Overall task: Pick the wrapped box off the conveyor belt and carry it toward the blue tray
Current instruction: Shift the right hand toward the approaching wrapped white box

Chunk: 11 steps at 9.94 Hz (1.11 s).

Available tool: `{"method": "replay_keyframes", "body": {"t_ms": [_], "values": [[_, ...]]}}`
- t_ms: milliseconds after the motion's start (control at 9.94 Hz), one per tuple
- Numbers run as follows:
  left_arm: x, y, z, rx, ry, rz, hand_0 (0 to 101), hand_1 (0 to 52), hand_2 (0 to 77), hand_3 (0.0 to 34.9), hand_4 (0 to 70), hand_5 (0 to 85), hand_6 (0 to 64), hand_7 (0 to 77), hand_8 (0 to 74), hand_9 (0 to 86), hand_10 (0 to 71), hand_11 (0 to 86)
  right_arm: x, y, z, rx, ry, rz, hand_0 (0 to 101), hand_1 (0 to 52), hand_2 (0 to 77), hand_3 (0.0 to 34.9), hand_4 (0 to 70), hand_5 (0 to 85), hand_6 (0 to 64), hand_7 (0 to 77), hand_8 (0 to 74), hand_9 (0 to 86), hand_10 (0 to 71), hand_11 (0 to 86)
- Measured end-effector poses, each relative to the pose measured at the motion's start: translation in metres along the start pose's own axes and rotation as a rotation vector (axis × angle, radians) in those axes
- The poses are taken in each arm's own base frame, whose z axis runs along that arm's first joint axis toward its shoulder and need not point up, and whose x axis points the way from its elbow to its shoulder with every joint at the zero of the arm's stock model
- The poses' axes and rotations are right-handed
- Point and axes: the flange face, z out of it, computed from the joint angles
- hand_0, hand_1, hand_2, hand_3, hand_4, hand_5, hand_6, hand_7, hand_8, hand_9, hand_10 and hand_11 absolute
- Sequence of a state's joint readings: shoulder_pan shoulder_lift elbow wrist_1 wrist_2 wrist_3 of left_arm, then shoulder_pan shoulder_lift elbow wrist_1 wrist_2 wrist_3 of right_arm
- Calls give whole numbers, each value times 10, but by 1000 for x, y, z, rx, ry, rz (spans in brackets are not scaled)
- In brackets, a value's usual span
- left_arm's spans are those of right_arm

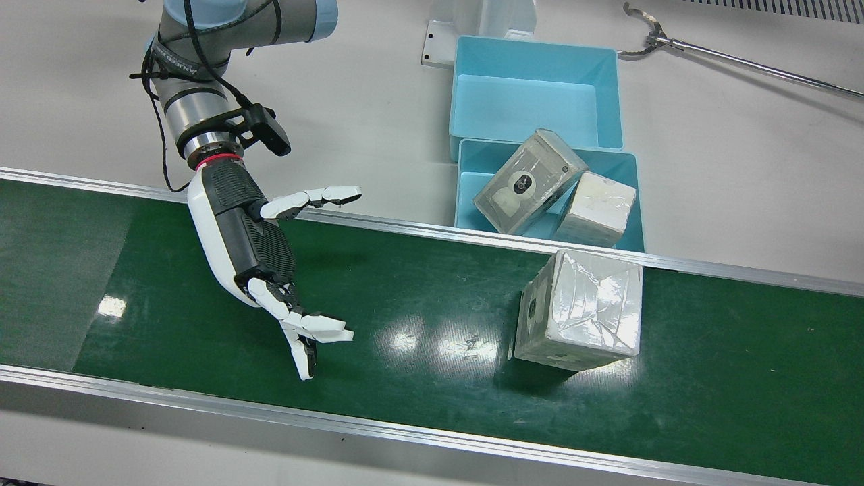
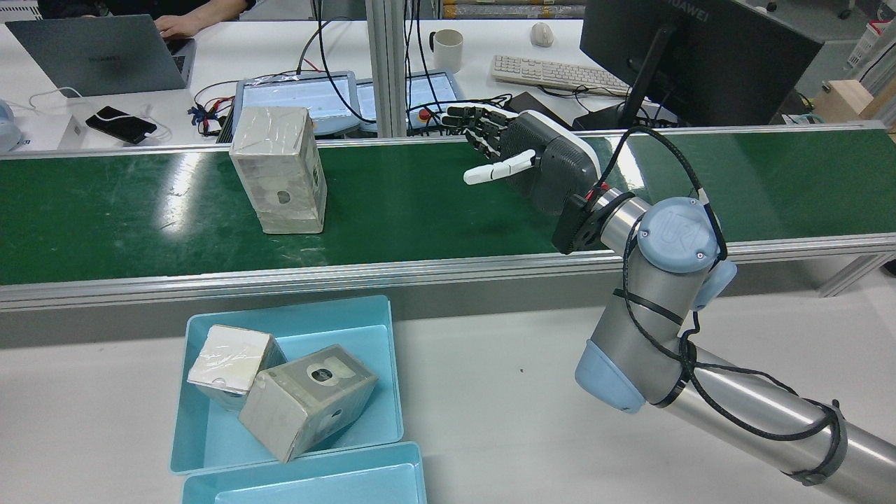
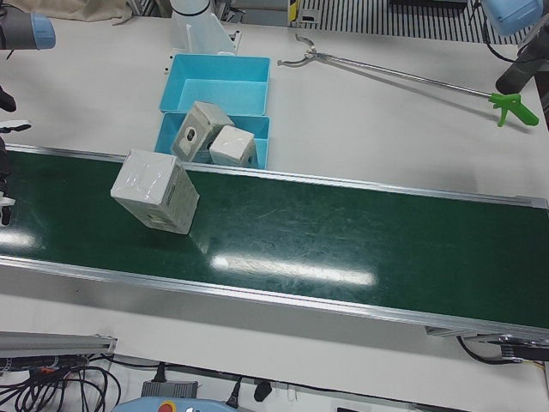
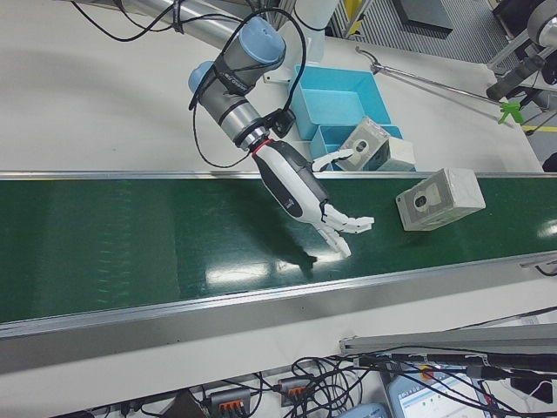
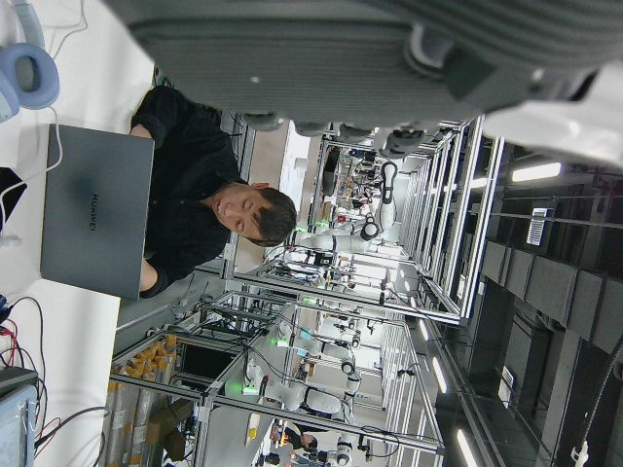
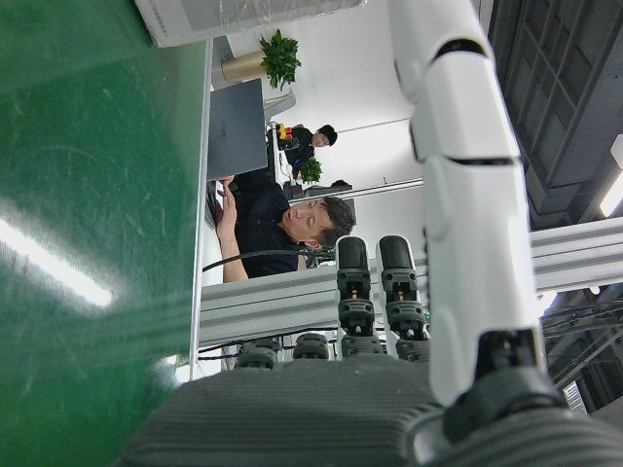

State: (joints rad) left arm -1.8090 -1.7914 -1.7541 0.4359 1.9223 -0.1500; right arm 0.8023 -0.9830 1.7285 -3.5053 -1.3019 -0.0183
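At lower centre of the front view, the right hand hovers over the belt, fingers spread, empty. Right of it stands the wrapped box; beyond, upper right, the blue tray holds two boxes.

The left hand is empty; how open it is cannot be told.

Wrapped box on belt, tray behind w/ 2 boxes

green conveyor belt, wrapped box on it
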Motion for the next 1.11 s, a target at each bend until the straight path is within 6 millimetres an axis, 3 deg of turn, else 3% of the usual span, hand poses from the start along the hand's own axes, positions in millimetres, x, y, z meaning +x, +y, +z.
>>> {"method": "replay_keyframes", "body": {"t_ms": [604, 704, 805, 905, 1006, 1107], "values": [[0, 0, 0, 0, 0, 0, 0, 0, 11, 0, 0, 11, 0, 5, 5, 5, 5, 0, 7, -1, 0, 3, 6, 3, 518, 185, 120, 20, 164, 218, 76, 218, 5, 33, 5, 33], [0, 0, 0, 0, 0, 0, 0, 0, 11, 0, 0, 11, 5, 5, 5, 5, 5, 0, 6, -2, 0, 5, 5, 3, 493, 125, 38, 21, 142, 191, 65, 202, 5, 33, 0, 16], [0, 0, 0, 0, 0, 0, 0, 0, 5, 0, 0, 11, 0, 5, 5, 5, 5, 0, 6, -2, 0, 5, 5, 3, 468, 60, 16, 11, 142, 185, 65, 202, 5, 33, 0, 16], [0, 0, 0, 0, 0, 0, 0, 0, 11, 0, 0, 11, 0, 5, 5, 5, 5, 0, 6, -1, 0, 3, 5, 3, 468, 60, 16, 11, 142, 185, 65, 202, 5, 33, 0, 16], [0, 0, 0, 0, 0, 0, 0, 0, 11, 0, 0, 11, 0, 5, 5, 5, 5, 0, 6, 0, 0, 1, 5, 2, 467, 93, 16, 21, 142, 185, 44, 180, 5, 22, 0, 16], [0, 0, 0, 0, 0, 0, 0, 0, 11, 0, 0, 11, 0, 5, 5, 5, 5, 0, 4, 1, 0, -1, 3, 2, 485, 175, 27, 6, 153, 202, 65, 207, 0, 16, 0, 16]]}}
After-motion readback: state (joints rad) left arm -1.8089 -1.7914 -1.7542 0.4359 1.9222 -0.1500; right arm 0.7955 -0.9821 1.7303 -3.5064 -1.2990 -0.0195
